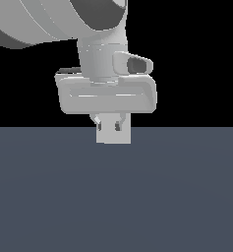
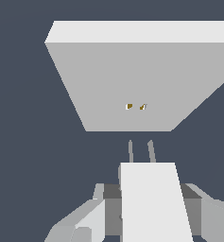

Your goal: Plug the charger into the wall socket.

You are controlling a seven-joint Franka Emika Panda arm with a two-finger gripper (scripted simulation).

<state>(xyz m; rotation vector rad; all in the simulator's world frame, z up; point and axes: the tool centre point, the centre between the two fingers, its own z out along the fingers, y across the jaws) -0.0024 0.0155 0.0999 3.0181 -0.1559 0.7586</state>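
Observation:
In the wrist view my gripper (image 2: pixel 149 201) is shut on the charger (image 2: pixel 151 212), a pale block held between the two fingers (image 2: pixel 92 220). Its two thin prongs (image 2: pixel 141 151) point at the wall socket (image 2: pixel 132 71) and stop a short gap before it. The socket is an upright light-grey square plate with two tiny yellowish holes (image 2: pixel 135 107) at its centre, roughly in line with the prongs. In the exterior view the gripper (image 1: pixel 108 125) hangs low over the floor with a pale block (image 1: pixel 114 137) right at its fingertips. I cannot tell there whether that block is charger or socket.
A flat dark blue-grey floor (image 1: pixel 113 197) spreads around the gripper, under a black background. The arm's thick links (image 1: pixel 54 19) fill the top of the exterior view.

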